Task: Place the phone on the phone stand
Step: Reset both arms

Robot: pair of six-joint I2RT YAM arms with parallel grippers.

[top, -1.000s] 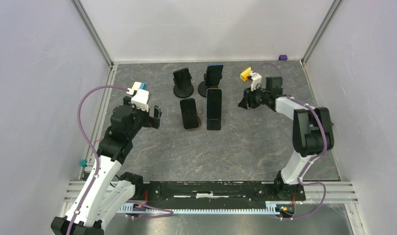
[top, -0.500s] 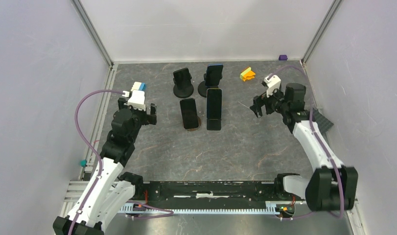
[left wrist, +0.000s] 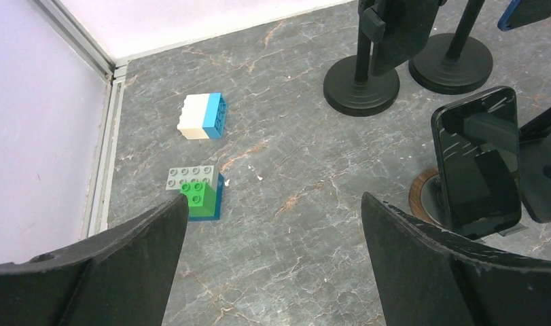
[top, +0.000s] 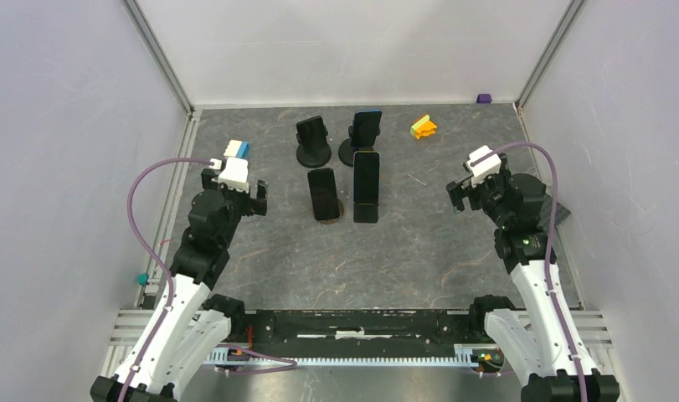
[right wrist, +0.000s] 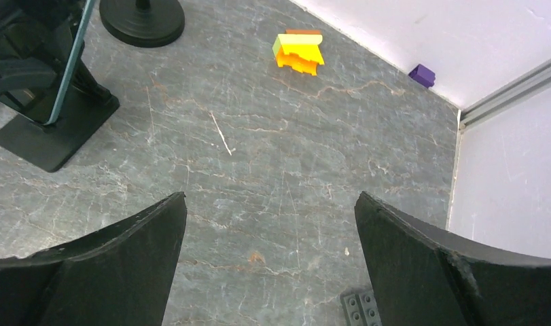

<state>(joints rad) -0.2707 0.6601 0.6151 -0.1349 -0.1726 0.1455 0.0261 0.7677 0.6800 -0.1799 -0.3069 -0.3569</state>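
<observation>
Several dark phones stand at the table's middle, each on a stand. One phone [top: 323, 193] [left wrist: 477, 163] leans on a round wood-rimmed stand [left wrist: 427, 195]. A taller phone [top: 366, 180] [right wrist: 72, 61] rests on a flat black stand [right wrist: 51, 132]. Behind them, two round-based pole stands [top: 313, 153] [left wrist: 361, 88] carry phones; the right one holds a blue-edged phone [top: 367, 126]. My left gripper [top: 234, 186] [left wrist: 274, 198] hangs open and empty left of the phones. At the right side my right gripper [top: 478, 189] [right wrist: 271, 195] is open and empty.
A white-and-blue brick [left wrist: 203, 117] and a grey-green-blue brick [left wrist: 196, 193] lie ahead of the left gripper. A yellow-orange brick [top: 422, 127] [right wrist: 299, 51] and a small purple piece [top: 484, 98] sit far right. A grey studded plate [right wrist: 359, 307] lies beside the right gripper. Walls close in on three sides.
The right arm has swung back from the yellow-orange brick to the near right, and its jaws have opened wide. The left gripper shifted slightly left.
</observation>
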